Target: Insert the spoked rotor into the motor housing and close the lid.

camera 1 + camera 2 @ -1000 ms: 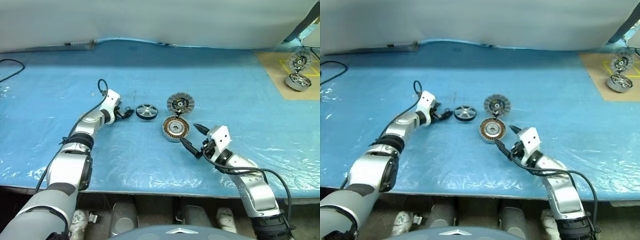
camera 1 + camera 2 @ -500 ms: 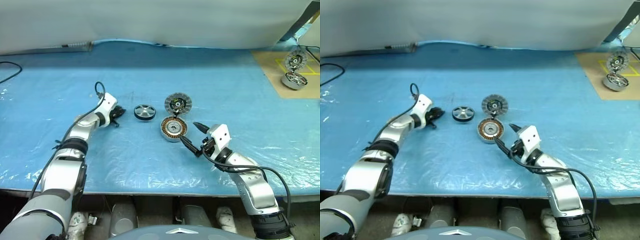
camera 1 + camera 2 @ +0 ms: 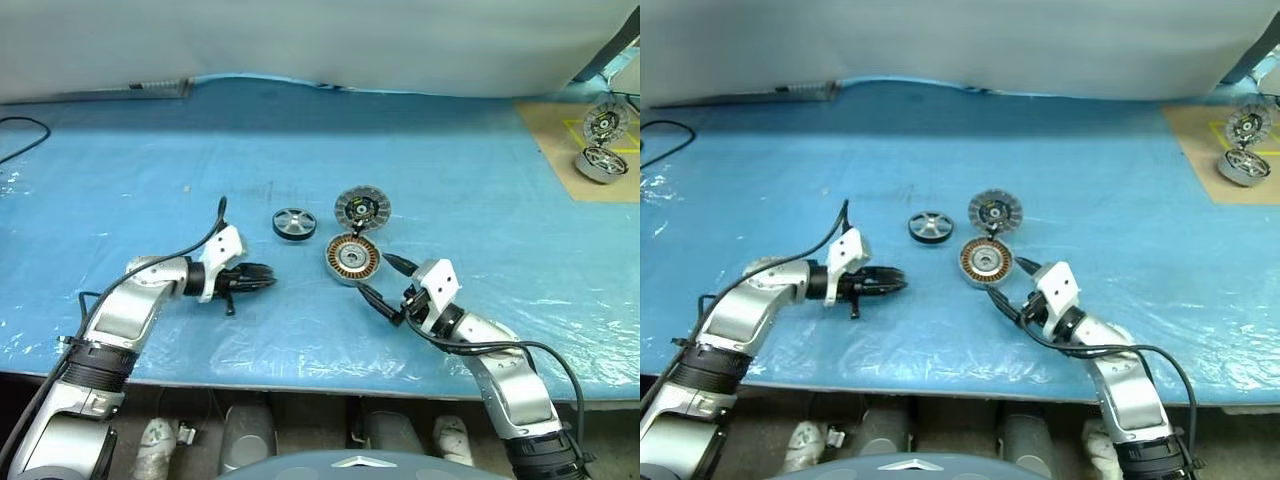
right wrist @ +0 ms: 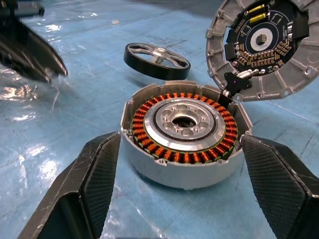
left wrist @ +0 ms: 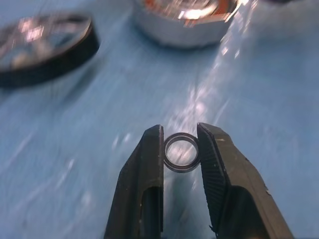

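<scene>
Item 1, my left end effector: pressed in on a small dark ring, pinched across its rim between the two fingertips. The ring stands on edge in the grip, so its hole stays open to view; I judge this keeps it ready to be set down flat over a hub. Held low over the worktop, pointing toward the motor parts.

Item 2, my right end effector: spread wide, both fingertips just short of the motor housing without touching it. I judge this is a bracing stance, ready to steady the cup while something goes in.

Item 3, motor housing: upright on the worktop, copper windings and pale centre exposed, bore empty.

Item 4, lid: swung open and tilted up behind the housing, circuit face showing, joined at the rim nearest the cup. It stands open so the cup is reachable from above.

Item 5, spoked rotor: lying flat on the worktop, beside the housing and apart from it, untouched by either end effector. Not yet inserted.

Item 6, a second motor unit: on a tan mat at the far right, well apart.
</scene>
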You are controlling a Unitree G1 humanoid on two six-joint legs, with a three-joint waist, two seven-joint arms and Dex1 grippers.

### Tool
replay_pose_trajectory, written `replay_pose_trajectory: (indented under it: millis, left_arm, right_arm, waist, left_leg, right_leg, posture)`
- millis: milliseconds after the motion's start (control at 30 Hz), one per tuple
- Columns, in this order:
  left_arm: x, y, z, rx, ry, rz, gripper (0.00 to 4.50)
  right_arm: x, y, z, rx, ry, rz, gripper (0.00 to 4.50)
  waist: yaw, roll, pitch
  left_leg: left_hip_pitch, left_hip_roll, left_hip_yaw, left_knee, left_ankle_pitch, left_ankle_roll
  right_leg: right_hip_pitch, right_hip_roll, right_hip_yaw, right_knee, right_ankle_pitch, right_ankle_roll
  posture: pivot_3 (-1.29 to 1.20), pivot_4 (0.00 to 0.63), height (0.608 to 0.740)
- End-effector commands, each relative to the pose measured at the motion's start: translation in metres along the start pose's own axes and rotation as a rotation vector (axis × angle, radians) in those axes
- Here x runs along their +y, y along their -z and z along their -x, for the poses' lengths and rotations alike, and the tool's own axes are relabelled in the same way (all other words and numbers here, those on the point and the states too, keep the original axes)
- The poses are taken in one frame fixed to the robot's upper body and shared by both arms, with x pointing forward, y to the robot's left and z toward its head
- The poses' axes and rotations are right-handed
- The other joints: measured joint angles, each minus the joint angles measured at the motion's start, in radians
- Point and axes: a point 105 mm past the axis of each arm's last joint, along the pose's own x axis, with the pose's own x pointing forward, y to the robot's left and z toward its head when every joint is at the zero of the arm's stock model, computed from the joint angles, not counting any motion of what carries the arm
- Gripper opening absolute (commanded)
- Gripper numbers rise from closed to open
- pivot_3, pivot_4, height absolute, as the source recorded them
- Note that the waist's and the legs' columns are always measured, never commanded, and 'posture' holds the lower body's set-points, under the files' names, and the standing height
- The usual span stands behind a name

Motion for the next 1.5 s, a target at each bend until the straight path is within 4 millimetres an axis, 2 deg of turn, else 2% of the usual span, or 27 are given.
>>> replay_pose_trajectory:
  millis: [33, 133, 333, 633, 1000, 1367, 1500]
  left_arm:
    - [-0.008, -0.032, -0.017, -0.075, 0.026, -0.054, 0.66]
    - [-0.006, -0.045, -0.035, -0.11, 0.01, -0.074, 0.66]
    - [0.0, -0.055, -0.068, -0.11, -0.027, -0.126, 0.66]
    - [0.005, -0.061, -0.095, -0.127, -0.059, -0.16, 0.66]
    - [-0.001, -0.059, -0.112, -0.129, -0.046, -0.173, 0.66]
    - [-0.001, -0.048, -0.119, -0.083, -0.033, -0.185, 0.66]
    - [-0.002, -0.053, -0.118, -0.117, -0.027, -0.168, 2.0]
  right_arm:
    - [0.002, -0.005, 0.001, -0.031, -0.016, 0.021, 4.09]
    - [0.0, -0.004, 0.003, -0.03, -0.006, 0.023, 4.09]
    - [-0.004, 0.002, 0.007, -0.013, 0.024, 0.028, 4.09]
    - [-0.006, 0.003, 0.007, -0.012, 0.042, 0.038, 4.09]
    - [-0.009, 0.006, 0.007, -0.006, 0.061, 0.048, 4.09]
    - [-0.011, 0.008, 0.009, 0.003, 0.077, 0.049, 4.09]
    - [-0.012, 0.008, 0.009, 0.004, 0.08, 0.05, 4.09]
  waist:
    - [-0.003, 0.0, 0.0]
    - [-0.009, 0.0, 0.0]
    - [-0.01, 0.0, 0.0]
    - [-0.008, 0.0, 0.0]
    - [-0.008, 0.0, 0.0]
    - [-0.007, 0.0, 0.0]
    - [-0.007, 0.0, 0.0]
  left_leg:
    - [-0.001, 0.0, 0.0, 0.0, 0.0, 0.0]
    - [-0.002, -0.001, 0.0, 0.001, 0.0, 0.0]
    - [-0.003, -0.001, 0.0, 0.001, 0.0, 0.0]
    - [-0.004, -0.001, -0.001, 0.004, 0.0, 0.0]
    - [-0.005, -0.001, -0.001, 0.004, 0.0, 0.0]
    - [-0.005, -0.001, -0.001, 0.005, 0.0, 0.0]
    - [-0.005, -0.001, -0.001, 0.005, 0.0, 0.0]
  right_leg:
    - [0.0, 0.0, 0.0, 0.0, 0.0, 0.0]
    - [0.0, 0.0, 0.0, 0.0, 0.0, 0.0]
    - [0.0, 0.001, 0.0, 0.0, 0.0, 0.0]
    - [0.0, 0.001, 0.0, 0.001, 0.0, 0.001]
    - [0.0, 0.0, 0.0, 0.001, 0.0, 0.001]
    - [0.0, 0.0, 0.0, 0.001, 0.0, 0.001]
    - [0.0, 0.0, 0.0, 0.001, 0.0, 0.001]
  posture:
    - [0.0, 0.15, 0.74]
    - [0.0, 0.15, 0.74]
    - [0.0, 0.15, 0.74]
    - [0.0, 0.15, 0.74]
    - [0.0, 0.15, 0.74]
    - [0.0, 0.15, 0.74]
    - [0.0, 0.15, 0.74]
